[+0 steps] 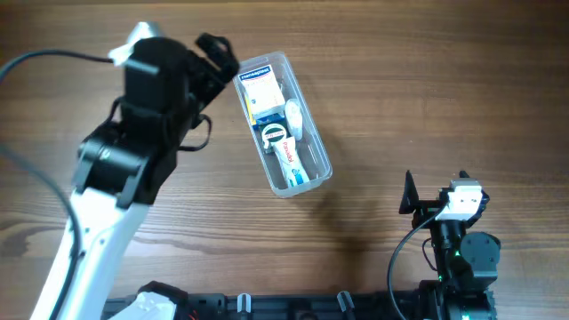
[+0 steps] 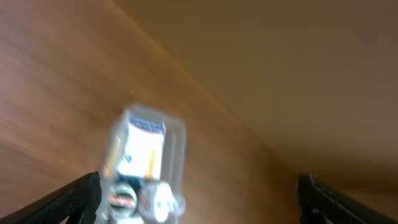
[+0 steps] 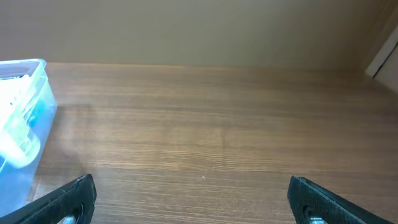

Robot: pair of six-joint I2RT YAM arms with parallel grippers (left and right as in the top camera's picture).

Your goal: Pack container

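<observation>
The clear plastic container (image 1: 307, 133) lies slanted on the wooden table. Inside it are a white box (image 1: 260, 92), a small white round bottle (image 1: 294, 116) and a white tube with red and blue print (image 1: 289, 156). My left gripper (image 1: 218, 58) is open and empty, just left of the container's far end. The blurred left wrist view shows the container (image 2: 177, 155) between the spread fingers (image 2: 199, 199), close to the left one. My right gripper (image 3: 193, 196) is open and empty near the table's front right (image 1: 413, 200), with the container (image 3: 43, 93) at its far left.
A black cable (image 1: 44, 58) runs across the far left of the table. A black rail (image 1: 293, 307) lies along the front edge. A white post (image 3: 384, 53) stands at the far right of the right wrist view.
</observation>
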